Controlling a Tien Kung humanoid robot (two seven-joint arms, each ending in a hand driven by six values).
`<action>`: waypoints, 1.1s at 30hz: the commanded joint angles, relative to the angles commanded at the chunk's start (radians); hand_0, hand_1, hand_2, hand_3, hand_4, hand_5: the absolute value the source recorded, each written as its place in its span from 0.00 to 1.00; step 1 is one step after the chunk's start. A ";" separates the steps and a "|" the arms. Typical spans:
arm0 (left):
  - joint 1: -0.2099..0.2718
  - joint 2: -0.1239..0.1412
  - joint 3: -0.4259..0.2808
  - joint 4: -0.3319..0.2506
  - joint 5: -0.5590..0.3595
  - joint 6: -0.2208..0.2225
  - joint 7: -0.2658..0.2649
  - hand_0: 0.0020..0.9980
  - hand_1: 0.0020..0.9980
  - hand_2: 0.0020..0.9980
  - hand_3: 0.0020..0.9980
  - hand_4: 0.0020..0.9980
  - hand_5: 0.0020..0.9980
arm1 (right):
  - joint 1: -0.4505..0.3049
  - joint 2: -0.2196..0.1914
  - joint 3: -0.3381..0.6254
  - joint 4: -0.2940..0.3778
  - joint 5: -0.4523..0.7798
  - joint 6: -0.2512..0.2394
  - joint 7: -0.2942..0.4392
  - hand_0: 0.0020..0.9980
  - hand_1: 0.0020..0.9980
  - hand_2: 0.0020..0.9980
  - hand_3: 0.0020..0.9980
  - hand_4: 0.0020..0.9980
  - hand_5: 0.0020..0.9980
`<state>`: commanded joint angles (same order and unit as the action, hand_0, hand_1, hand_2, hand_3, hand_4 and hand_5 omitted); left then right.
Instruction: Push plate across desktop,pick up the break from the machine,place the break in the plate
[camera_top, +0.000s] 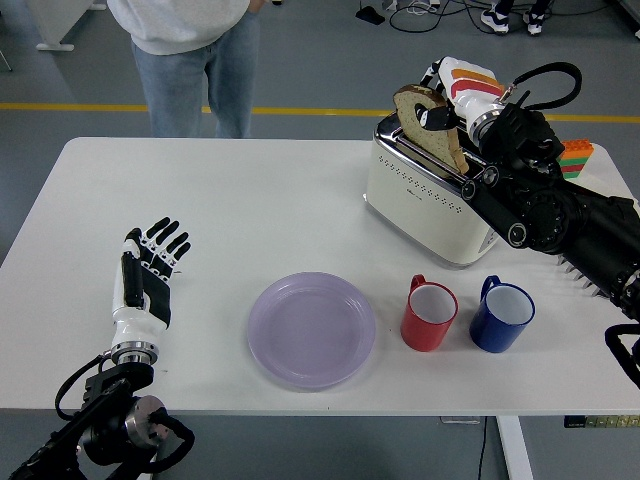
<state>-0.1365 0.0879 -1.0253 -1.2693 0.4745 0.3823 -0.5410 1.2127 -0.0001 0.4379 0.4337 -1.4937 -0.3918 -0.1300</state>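
A slice of brown bread (432, 122) is lifted nearly clear of the cream toaster (425, 195) at the table's back right, only its lower edge still at the slot. My right hand (443, 105) is shut on the bread from behind and above. A lilac plate (311, 329) lies near the table's front edge, at the middle. My left hand (152, 266) rests open at the front left, fingers spread and pointing up, well left of the plate.
A red mug (430, 315) and a blue mug (502, 316) stand right of the plate, in front of the toaster. Coloured blocks (573, 157) sit at the back right. A person in jeans (195, 62) stands at the far side, left of centre.
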 joint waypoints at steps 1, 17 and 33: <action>0.001 0.000 0.000 -0.002 0.003 0.000 0.001 0.71 0.68 0.71 0.62 0.38 0.94 | 0.003 0.000 0.031 0.024 -0.027 0.002 -0.009 0.14 0.23 0.33 0.44 0.45 0.05; 0.017 0.002 -0.002 -0.009 0.012 0.004 0.004 0.71 0.68 0.71 0.62 0.37 0.94 | -0.078 -0.126 0.314 0.341 -0.081 0.046 -0.078 0.11 0.19 0.32 0.43 0.45 0.00; 0.046 0.005 -0.027 -0.011 0.029 0.006 0.021 0.71 0.68 0.71 0.62 0.37 0.93 | -0.322 -0.272 0.296 0.770 0.577 0.183 -0.128 0.11 0.19 0.32 0.43 0.50 0.00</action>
<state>-0.0901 0.0933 -1.0522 -1.2798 0.5034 0.3880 -0.5196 0.8908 -0.2722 0.7342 1.2036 -0.9169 -0.2084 -0.2579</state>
